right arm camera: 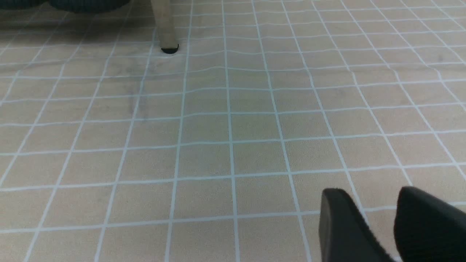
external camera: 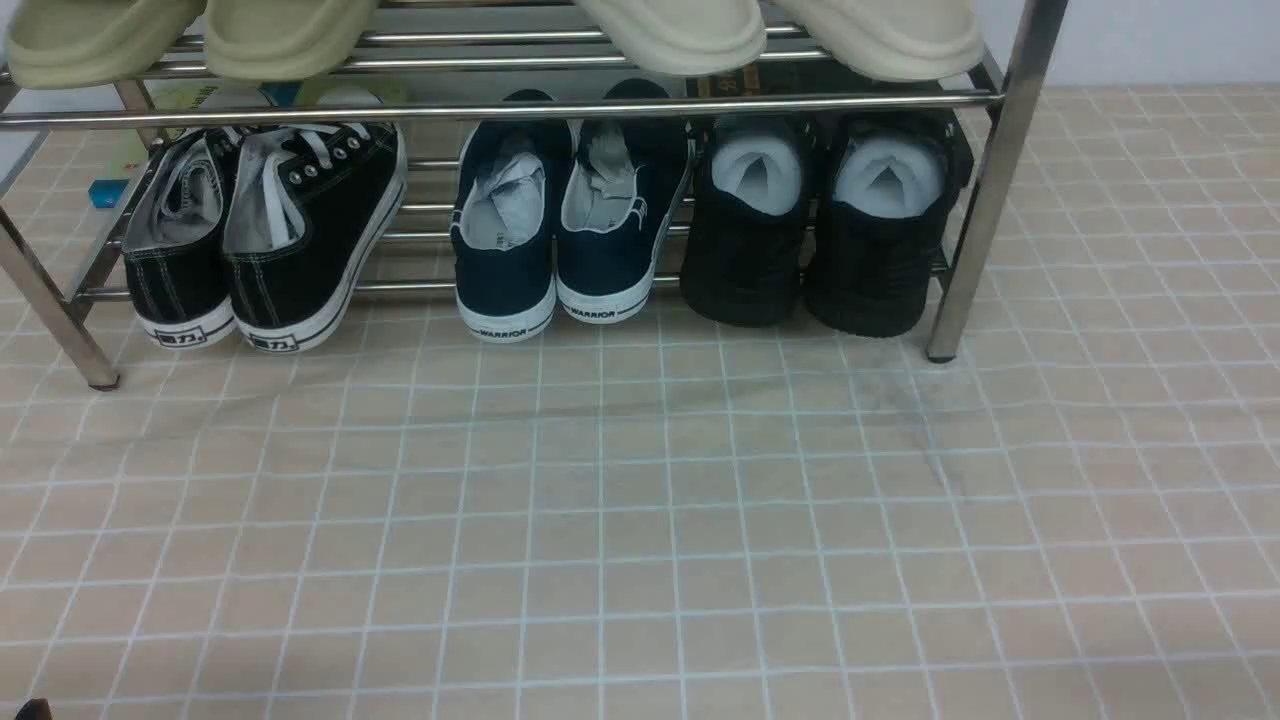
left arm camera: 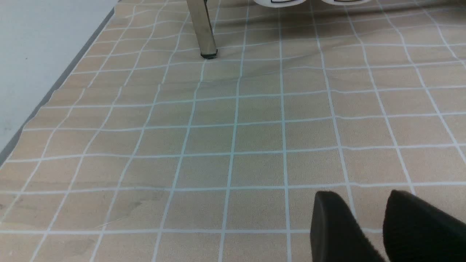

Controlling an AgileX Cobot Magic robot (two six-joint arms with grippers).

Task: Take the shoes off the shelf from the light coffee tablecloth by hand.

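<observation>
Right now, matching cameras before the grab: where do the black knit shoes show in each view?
Front: shoes on the shelf's lower tier, right end, next to the right leg.
Left wrist: not in it; only the left leg and white soles show.
Right wrist: their dark soles, cut by the frame, beside the right leg.
Shared landmark: the right leg, front and right wrist.

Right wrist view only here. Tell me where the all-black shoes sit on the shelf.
Observer: The shoes are the rightmost pair on the lower tier of the shelf, heels toward the robot.
Operator: Report what stands next to them.
Observer: A navy pair stands just to their left.
Operator: Give me the left gripper.
Observer: The left gripper is open and empty, over the cloth.
</observation>
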